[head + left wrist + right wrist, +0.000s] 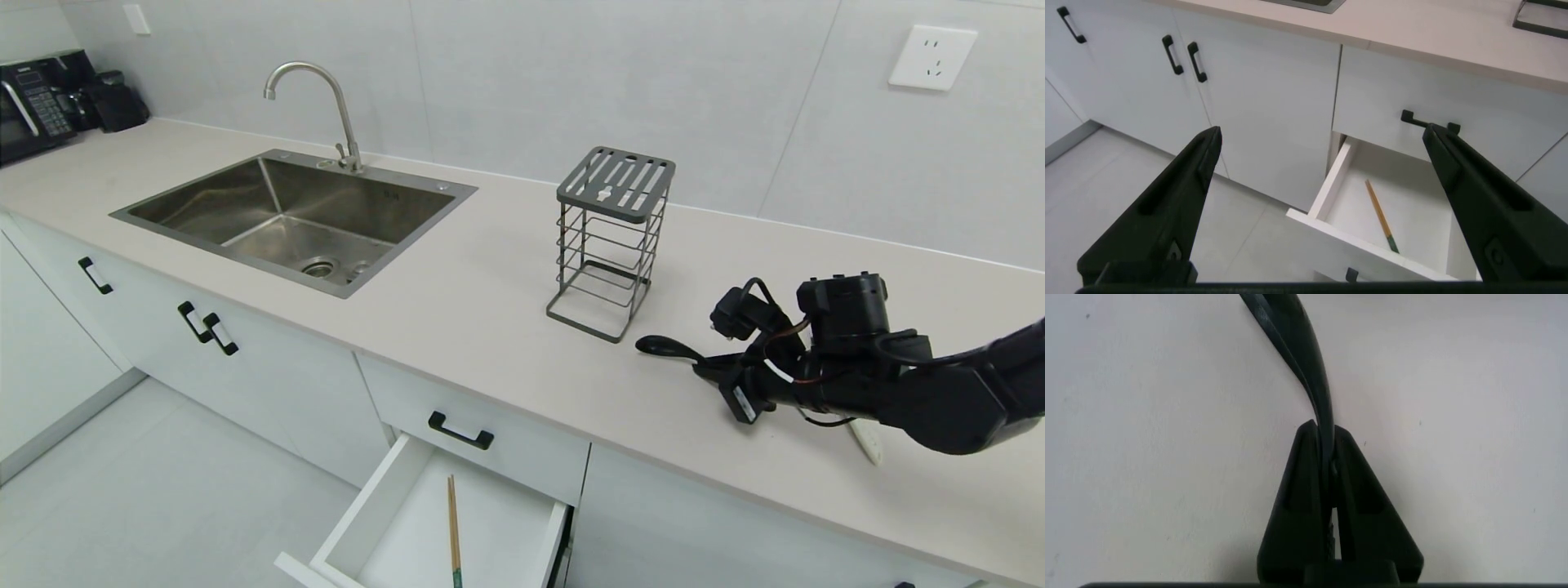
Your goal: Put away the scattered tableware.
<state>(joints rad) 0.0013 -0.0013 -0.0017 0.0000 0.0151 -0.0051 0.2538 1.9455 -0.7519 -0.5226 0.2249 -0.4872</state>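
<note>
My right gripper (pixel 712 369) is shut on the handle of a black spoon (pixel 661 347), low over the counter to the right of the wire rack. In the right wrist view the spoon (pixel 1290 343) sticks out from between the closed fingers (pixel 1302 482). A white utensil (pixel 867 438) lies on the counter, partly hidden under the right arm. My left gripper (pixel 1323 135) is open and holds nothing, hanging in front of the cabinets. Beyond it the drawer (pixel 1327 192) stands open with a wooden chopstick (pixel 1380 216) inside. From the head, the open drawer (pixel 371 502) and chopstick (pixel 451 531) lie below the counter edge.
A grey wire rack (pixel 611 241) stands upright mid-counter. The steel sink (pixel 204 184) with its faucet (pixel 326 106) is at the left. Black appliances (pixel 49 98) sit at the far left corner. Cabinet handles (pixel 208 327) line the front.
</note>
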